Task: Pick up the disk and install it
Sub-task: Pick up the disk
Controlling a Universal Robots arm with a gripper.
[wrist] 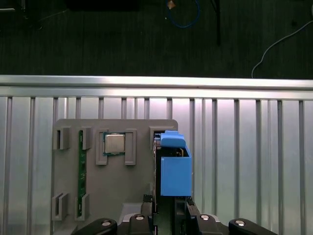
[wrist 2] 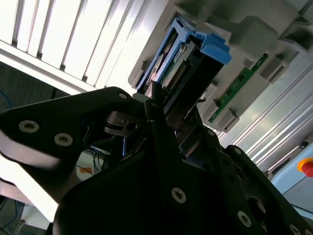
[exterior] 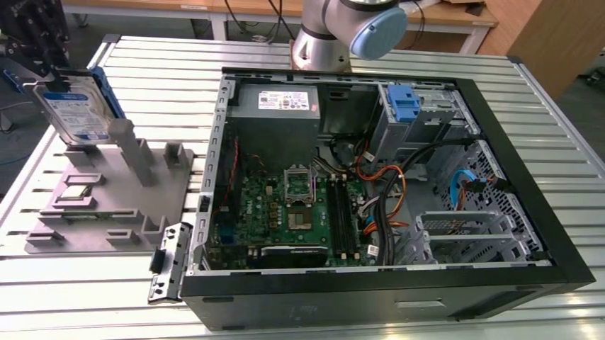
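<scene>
The disk point(exterior: 81, 110), a silver drive with a blue-and-white label and blue side rails, stands on edge and slightly tilted over the grey holder fixture point(exterior: 104, 205) at the exterior view's left. My black gripper point(exterior: 55, 76) comes down from above and is shut on its upper end. The disk's lower end is level with the fixture's posts; I cannot tell whether it still touches them. In the first wrist view the disk's blue rail point(wrist: 172, 171) runs out from between my fingers point(wrist: 146, 218). In the second wrist view the disk point(wrist 2: 188, 58) sits clamped in the gripper point(wrist 2: 161, 105).
The open computer case point(exterior: 529, 177) lies at the exterior view's right, with a blue bracket point(exterior: 404, 103) in its drive bay, the power supply point(exterior: 288, 103) and the motherboard point(exterior: 293, 205). The fixture also holds a processor chip point(wrist: 114, 144) and a memory stick point(wrist: 81, 161). The arm's base point(exterior: 336, 32) stands behind the case.
</scene>
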